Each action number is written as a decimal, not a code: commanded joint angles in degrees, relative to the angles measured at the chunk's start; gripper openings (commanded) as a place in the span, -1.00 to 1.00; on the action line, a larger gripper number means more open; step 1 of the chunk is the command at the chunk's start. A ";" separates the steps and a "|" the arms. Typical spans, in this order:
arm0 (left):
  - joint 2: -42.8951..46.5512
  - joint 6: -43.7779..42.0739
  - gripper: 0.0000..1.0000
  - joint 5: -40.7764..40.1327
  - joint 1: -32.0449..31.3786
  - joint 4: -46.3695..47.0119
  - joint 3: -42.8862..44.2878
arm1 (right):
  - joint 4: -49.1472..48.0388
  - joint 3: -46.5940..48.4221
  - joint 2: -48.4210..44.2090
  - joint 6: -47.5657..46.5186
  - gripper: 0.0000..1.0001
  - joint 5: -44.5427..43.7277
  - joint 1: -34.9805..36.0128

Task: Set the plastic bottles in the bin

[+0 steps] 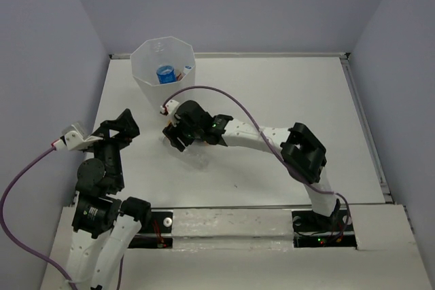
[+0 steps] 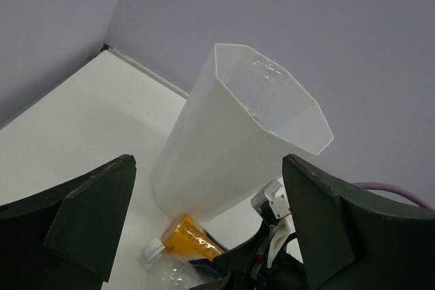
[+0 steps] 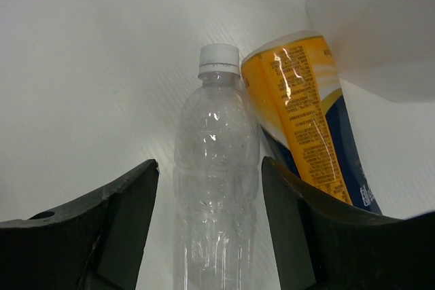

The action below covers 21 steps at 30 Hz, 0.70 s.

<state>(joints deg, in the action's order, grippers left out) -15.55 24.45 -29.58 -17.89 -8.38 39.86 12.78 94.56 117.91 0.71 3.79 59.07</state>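
On the table (image 1: 285,100), just beside the foot of the bin (image 1: 146,59), we find 2 plastic bottles lying side by side. The clear bottle (image 3: 216,168) has a white cap that points away from the right wrist camera. The orange bottle (image 3: 306,120), which carries a dark blue label, lies against its right side, with its far end close to the bin wall. We find 2 more bottles already inside the bin: a blue-labelled bottle (image 1: 164,74) and, next to it, a red-capped bottle (image 1: 185,71). The bin stands upright near the far left corner of the table, its faceted white wall widening toward the rim. The right gripper (image 3: 204,164) is lowered over the clear bottle. Its jaws are spread apart and straddle the bottle body, with a visible gap on the left side; on the right side, we cannot tell whether the finger touches the plastic. We see no grip closed on the bottle. The left gripper (image 2: 207,168) is raised off the table at the left and faces the bin; its jaws stand wide apart and hold nothing. A purple cable (image 1: 231,100) arcs over the right arm. Pale walls (image 1: 54,45) enclose the table on 3 sides.
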 commanded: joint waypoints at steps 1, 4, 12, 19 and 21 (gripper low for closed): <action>0.70 -0.89 0.98 -0.39 0.31 2.49 0.49 | 1.81 4.04 3.29 -0.10 0.36 -1.33 1.49; 0.79 -0.89 0.98 -0.48 0.31 2.49 0.40 | 3.13 5.72 5.14 -1.85 0.35 -1.77 2.02; 1.23 -0.98 0.98 -1.79 0.31 2.14 0.84 | 4.89 8.18 8.65 -1.59 0.56 -2.21 4.47; 1.40 -0.89 0.98 -2.14 0.31 2.14 0.93 | 5.15 10.98 11.64 -0.89 0.57 -0.89 6.32; 1.40 -0.98 0.98 -2.15 0.31 2.05 0.84 | 5.15 11.78 12.17 -0.97 0.57 -0.80 6.32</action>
<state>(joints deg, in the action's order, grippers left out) -14.76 24.45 -30.50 -17.89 -8.40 39.86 17.72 102.45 129.05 -0.19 2.02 64.53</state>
